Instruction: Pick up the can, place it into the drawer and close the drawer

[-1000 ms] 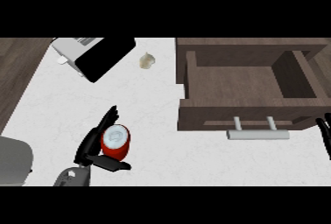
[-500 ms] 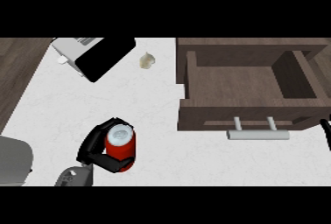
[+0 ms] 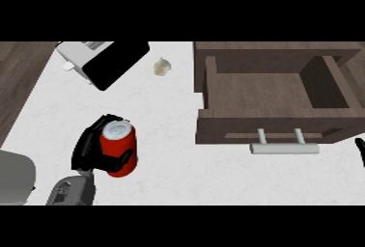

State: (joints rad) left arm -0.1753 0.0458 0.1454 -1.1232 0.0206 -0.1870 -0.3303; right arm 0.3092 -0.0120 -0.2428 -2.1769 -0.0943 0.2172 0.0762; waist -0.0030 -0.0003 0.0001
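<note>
Left hand (image 3: 88,147) wrapped round red cylindrical can (image 3: 123,144) at white counter (image 3: 178,164) — brown wooden drawer (image 3: 235,129) open; placing, closing remain.

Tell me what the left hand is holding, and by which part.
The left hand is curled round the red can, holding its side around the middle; the top is uncovered.

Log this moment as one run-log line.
left hand: curled round red can | drawer: open | right hand: at view's right edge
</note>
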